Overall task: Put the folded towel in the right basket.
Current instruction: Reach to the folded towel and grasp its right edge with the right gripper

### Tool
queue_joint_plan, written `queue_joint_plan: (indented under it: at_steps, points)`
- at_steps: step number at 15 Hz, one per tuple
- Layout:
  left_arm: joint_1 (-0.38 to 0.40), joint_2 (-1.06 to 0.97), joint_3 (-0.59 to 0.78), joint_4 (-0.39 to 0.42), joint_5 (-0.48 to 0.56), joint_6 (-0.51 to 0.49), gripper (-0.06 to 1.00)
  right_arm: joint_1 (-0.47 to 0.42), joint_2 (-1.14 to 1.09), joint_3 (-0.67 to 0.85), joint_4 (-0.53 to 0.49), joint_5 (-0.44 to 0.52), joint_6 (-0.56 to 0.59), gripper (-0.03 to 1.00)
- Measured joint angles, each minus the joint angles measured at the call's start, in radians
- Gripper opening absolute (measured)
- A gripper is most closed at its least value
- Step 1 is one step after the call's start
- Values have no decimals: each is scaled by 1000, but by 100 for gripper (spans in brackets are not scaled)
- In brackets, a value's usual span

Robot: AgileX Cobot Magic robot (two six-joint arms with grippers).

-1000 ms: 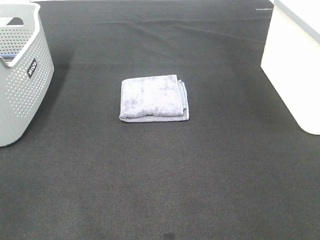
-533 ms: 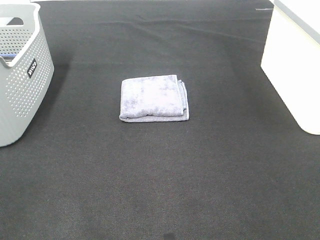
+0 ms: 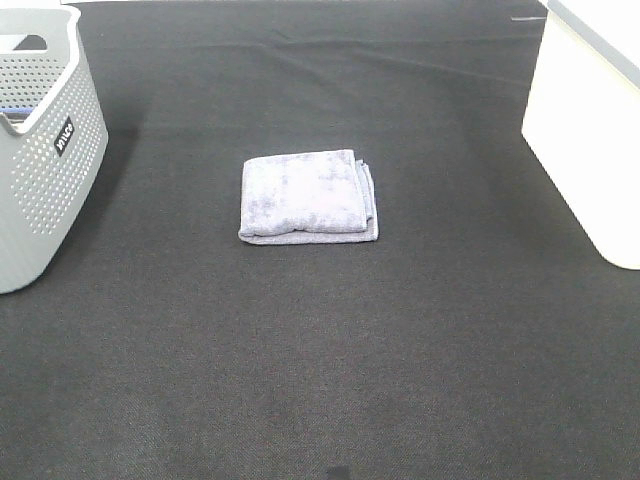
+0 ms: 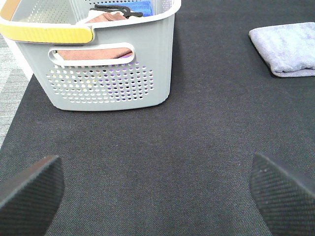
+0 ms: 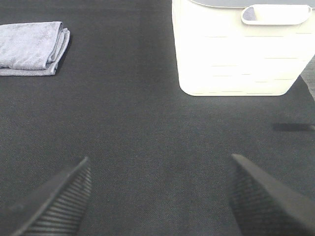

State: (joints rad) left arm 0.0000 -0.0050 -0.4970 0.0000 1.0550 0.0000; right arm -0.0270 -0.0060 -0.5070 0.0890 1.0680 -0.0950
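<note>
A folded grey-lilac towel lies flat on the black table mat, near the middle. It also shows in the left wrist view and in the right wrist view. The right basket is white and stands at the table's right edge; it also shows in the right wrist view. My left gripper is open and empty, low over the mat near the grey basket. My right gripper is open and empty, low over the mat in front of the white basket. Neither arm shows in the exterior high view.
A grey perforated basket with a yellow-trimmed rim stands at the left edge; in the left wrist view it holds folded cloths. The black mat covers the table.
</note>
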Motion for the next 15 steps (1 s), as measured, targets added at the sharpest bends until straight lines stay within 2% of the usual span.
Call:
queue_joint_plan:
  at_steps: [15]
  points:
    - [0,0,0,0,0,0,97,0,0,0,0,0,0,72]
